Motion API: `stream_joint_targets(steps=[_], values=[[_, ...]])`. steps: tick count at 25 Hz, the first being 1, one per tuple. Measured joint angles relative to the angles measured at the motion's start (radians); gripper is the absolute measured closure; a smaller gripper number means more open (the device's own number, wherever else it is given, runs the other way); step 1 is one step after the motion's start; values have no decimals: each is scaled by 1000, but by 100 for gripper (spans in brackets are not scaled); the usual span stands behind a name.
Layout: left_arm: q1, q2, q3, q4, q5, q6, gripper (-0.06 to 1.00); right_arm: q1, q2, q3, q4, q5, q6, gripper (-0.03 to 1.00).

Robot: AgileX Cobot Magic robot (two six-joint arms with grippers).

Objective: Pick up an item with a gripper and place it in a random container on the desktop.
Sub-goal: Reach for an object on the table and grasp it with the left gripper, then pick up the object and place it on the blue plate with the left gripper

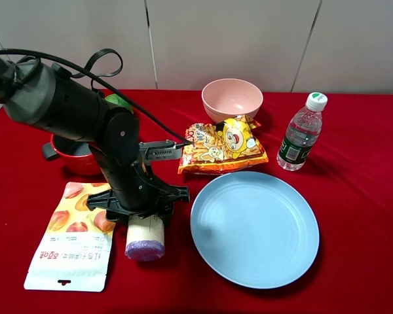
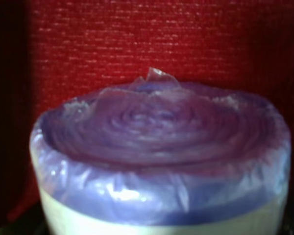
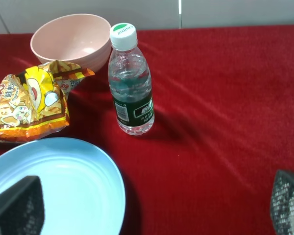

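Observation:
The roll of pale purple bags (image 1: 145, 239) lies on the red cloth with its purple end facing the front edge. It sits left of the large light blue plate (image 1: 255, 229). My left gripper (image 1: 144, 210) is lowered over the far end of the roll. The left wrist view is filled by the roll (image 2: 161, 147), and the fingers are hidden, but the gripper has closed on the roll. My right gripper (image 3: 149, 210) is open and empty, held high and away from the plate.
An orange-yellow chip bag (image 1: 223, 147) lies behind the plate, with a pink bowl (image 1: 232, 98) beyond it. A water bottle (image 1: 301, 134) stands at the right. A red pot (image 1: 75, 156) and a peach-printed pouch (image 1: 72, 235) are left of the arm.

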Motion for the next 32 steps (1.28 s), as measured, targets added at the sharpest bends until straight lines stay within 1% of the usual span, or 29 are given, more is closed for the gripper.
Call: stream_joint_targets(steps=[11,19,32], values=[[0,0,0,-3,-9,0,32,0,0,0,0,0,0,28],[0,-35,0,-24,-12,0,32,0,0,0,0,0,0,28],[0,-41,-74,-28,90,2,32,0,0,0,0,0,0,28]])
